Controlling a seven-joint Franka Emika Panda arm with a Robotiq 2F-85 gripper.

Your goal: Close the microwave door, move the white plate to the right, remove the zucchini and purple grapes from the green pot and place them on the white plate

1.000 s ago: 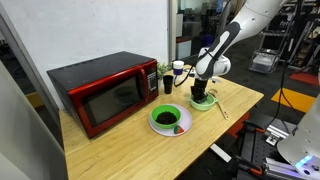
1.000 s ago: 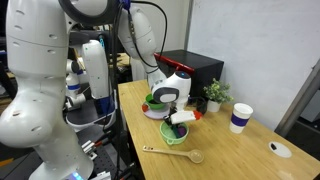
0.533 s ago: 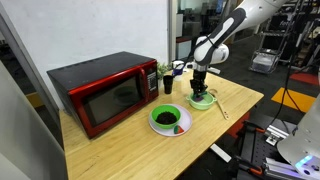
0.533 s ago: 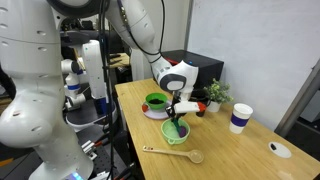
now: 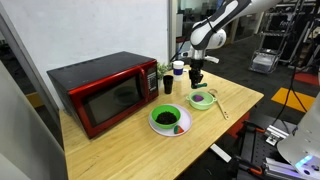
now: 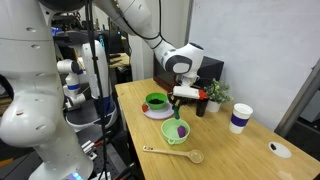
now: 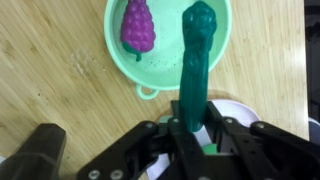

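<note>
Clearly pincer (image 7: pixel 190 126) grips zucchini (image 7: pixel 197 50) end; rest juts seemingly above green pot (image 7: pixel 165 40).

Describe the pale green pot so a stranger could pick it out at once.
Find the red microwave on the wooden table, then the white plate with a bright green bowl before it. The pot stands beside that plate, away from the microwave: paler, directly on the wood, holding purple grapes instead of dark contents.

A wooden spoon (image 6: pixel 172 154) lies near the table (image 6: pixel 230 150) edge. A blue-banded paper cup (image 6: pixel 240 118) stands near a small potted plant (image 6: pixel 215 94).
</note>
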